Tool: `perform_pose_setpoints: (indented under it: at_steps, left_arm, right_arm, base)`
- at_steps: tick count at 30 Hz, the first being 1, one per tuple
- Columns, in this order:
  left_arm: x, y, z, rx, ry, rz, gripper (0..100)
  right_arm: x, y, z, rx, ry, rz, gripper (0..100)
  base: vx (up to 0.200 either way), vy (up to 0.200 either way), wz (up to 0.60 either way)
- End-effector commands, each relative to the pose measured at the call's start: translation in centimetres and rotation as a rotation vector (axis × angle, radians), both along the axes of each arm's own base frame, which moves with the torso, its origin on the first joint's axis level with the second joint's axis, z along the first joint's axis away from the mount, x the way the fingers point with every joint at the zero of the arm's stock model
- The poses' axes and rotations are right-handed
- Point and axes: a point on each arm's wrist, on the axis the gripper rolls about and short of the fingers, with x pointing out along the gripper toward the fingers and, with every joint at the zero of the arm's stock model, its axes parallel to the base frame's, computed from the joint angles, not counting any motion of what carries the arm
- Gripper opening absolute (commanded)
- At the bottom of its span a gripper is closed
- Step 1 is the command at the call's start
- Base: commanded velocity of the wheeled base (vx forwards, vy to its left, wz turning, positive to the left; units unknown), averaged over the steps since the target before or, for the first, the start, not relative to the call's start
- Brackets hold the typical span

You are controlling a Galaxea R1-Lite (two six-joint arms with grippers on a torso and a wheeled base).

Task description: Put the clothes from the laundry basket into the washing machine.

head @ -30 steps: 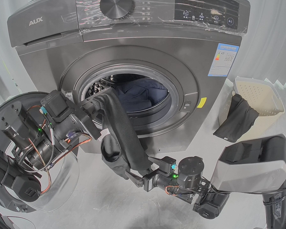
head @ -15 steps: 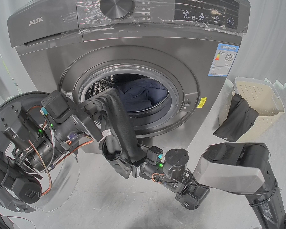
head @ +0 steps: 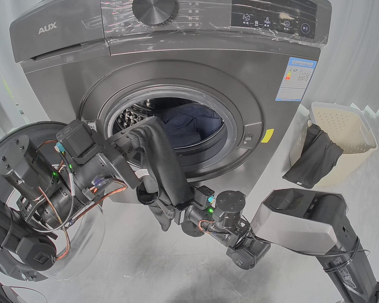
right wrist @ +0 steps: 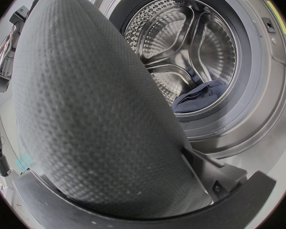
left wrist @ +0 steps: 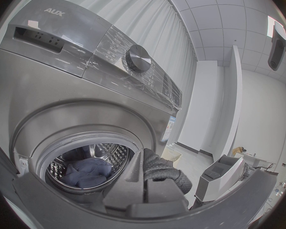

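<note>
The washing machine [head: 168, 64] stands with its drum [head: 172, 123] open and a navy garment [head: 189, 125] inside. My left gripper [head: 132, 139] is shut on the top of a dark grey garment [head: 164, 169] at the left rim of the opening. In the left wrist view its fingers [left wrist: 133, 178] clamp that cloth [left wrist: 163, 172]. The garment hangs down to my right gripper [head: 176, 213], which is below the opening and around the cloth's lower part. The cloth [right wrist: 95, 128] hangs within that gripper; one finger [right wrist: 213, 172] stands far out to the side, so it is open.
The machine's round door [head: 12, 148] is swung open on the left, behind my left arm. A cream laundry basket [head: 349, 131] sits on the floor to the right of the machine. A black garment [head: 316, 156] hangs over its near rim.
My right arm has moved left toward the machine. My left gripper has shifted slightly toward the drum opening with the cloth.
</note>
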Motion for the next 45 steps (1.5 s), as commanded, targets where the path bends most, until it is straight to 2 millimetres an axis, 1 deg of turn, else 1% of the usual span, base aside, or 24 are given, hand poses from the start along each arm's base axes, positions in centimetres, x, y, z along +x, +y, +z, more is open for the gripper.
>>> perform_pose_setpoints:
  at_steps: [1,3,4,7,8,10,12,14,18,20,23,27,30,34,36,37,38,39,40,41,42,43,44,45]
  left_arm:
    - [0.3,0.1,0.0,-0.001,0.000,0.011,0]
    - [0.5,0.2,-0.1,0.002,0.006,0.017,0]
    - [0.6,0.2,-0.3,0.004,0.010,0.023,0]
    - [1.0,0.8,-0.3,0.006,0.012,0.047,0]
    - [1.1,0.9,-0.4,0.006,0.014,0.051,0]
    - [1.2,1.0,-0.4,0.007,0.015,0.056,0]
    - [1.6,1.3,-0.7,0.014,0.025,0.071,0]
    - [1.8,1.3,-1.2,0.022,0.040,0.079,0]
    - [1.9,1.4,-2.3,0.052,0.073,0.084,0]
    - [1.8,1.4,-3.3,0.076,0.107,0.075,0]
    - [2.1,1.3,-4.4,0.100,0.141,0.077,0]
    - [2.2,1.2,-5.2,0.117,0.164,0.078,0]
    - [2.3,1.3,-6.0,0.135,0.194,0.079,0]
    - [2.4,1.3,-7.2,0.173,0.222,0.080,0]
    - [2.4,1.3,-7.2,0.173,0.222,0.080,0]
    - [2.1,1.4,-8.3,0.228,0.235,0.066,0]
    - [1.9,1.5,-8.7,0.247,0.242,0.055,0]
    - [1.9,1.5,-8.8,0.254,0.244,0.051,0]
    - [1.9,1.4,-9.4,0.278,0.252,0.043,0]
    - [1.9,1.4,-9.5,0.280,0.252,0.043,0]
    - [1.9,1.3,-9.9,0.295,0.258,0.042,0]
    - [1.9,1.3,-9.9,0.295,0.258,0.042,0]
    - [1.8,1.3,-10.1,0.303,0.265,0.039,0]
    - [1.8,1.2,-10.1,0.304,0.266,0.036,0]
  right_arm:
    - [0.3,0.1,-0.1,0.006,-0.006,-0.006,0]
    - [0.3,0.0,0.3,0.011,-0.012,-0.007,0]
    - [0.3,-0.1,0.8,0.018,-0.020,-0.009,0]
    - [-0.2,-0.9,2.2,0.024,-0.026,-0.015,0]
    - [-0.5,-1.5,2.6,0.017,-0.019,-0.020,0]
    - [-0.8,-1.9,2.9,0.012,-0.013,-0.021,0]
    - [-1.7,-3.4,3.8,-0.007,0.013,-0.035,0]
    - [-2.2,-4.5,4.5,-0.009,0.024,-0.047,0]
    - [-2.8,-6.0,5.8,0.007,0.021,-0.074,0]
    - [-2.8,-6.1,6.3,0.021,0.017,-0.076,0]
    - [-2.6,-6.7,6.4,0.030,0.027,-0.088,0]
    - [-2.8,-7.1,7.3,0.042,0.017,-0.092,0]
    - [-3.4,-7.2,7.9,0.045,0.014,-0.081,0]
    - [-3.7,-7.2,8.6,0.055,0.003,-0.076,0]
    - [-3.7,-7.2,8.6,0.055,0.003,-0.076,0]
    - [-4.1,-7.3,10.1,0.082,-0.025,-0.075,0]
    - [-4.3,-7.4,10.6,0.090,-0.034,-0.076,0]
    - [-4.4,-7.5,10.9,0.095,-0.038,-0.077,0]
    - [-4.9,-7.9,11.5,0.101,-0.041,-0.079,0]
    - [-4.9,-8.0,11.6,0.101,-0.041,-0.077,0]
    - [-5.8,-8.6,12.0,0.099,-0.037,-0.075,0]
    - [-5.8,-8.6,12.0,0.099,-0.037,-0.075,0]
    - [-6.6,-9.3,12.5,0.099,-0.030,-0.077,0]
    - [-7.1,-9.7,12.7,0.103,-0.025,-0.076,0]
  base:
    - [0.000,0.000,0.00]
    - [0.000,0.000,0.00]
    - [0.000,0.000,0.00]
    - [0.000,0.000,0.00]
    - [0.000,0.000,0.00]
    - [0.000,0.000,0.00]
    - [0.000,0.000,0.00]
    - [0.000,0.000,0.00]
    - [0.000,0.000,0.00]
    - [0.000,0.000,0.00]
    - [0.000,0.000,0.00]
    - [0.000,0.000,0.00]
    - [0.000,0.000,0.00]
    - [0.000,0.000,0.00]
    - [0.000,0.000,0.00]
    - [0.000,0.000,0.00]
    - [0.000,0.000,0.00]
    - [0.000,0.000,0.00]
    - [0.000,0.000,0.00]
    - [0.000,0.000,0.00]
    - [0.000,0.000,0.00]
    - [0.000,0.000,0.00]
    - [0.000,0.000,0.00]
    - [0.000,0.000,0.00]
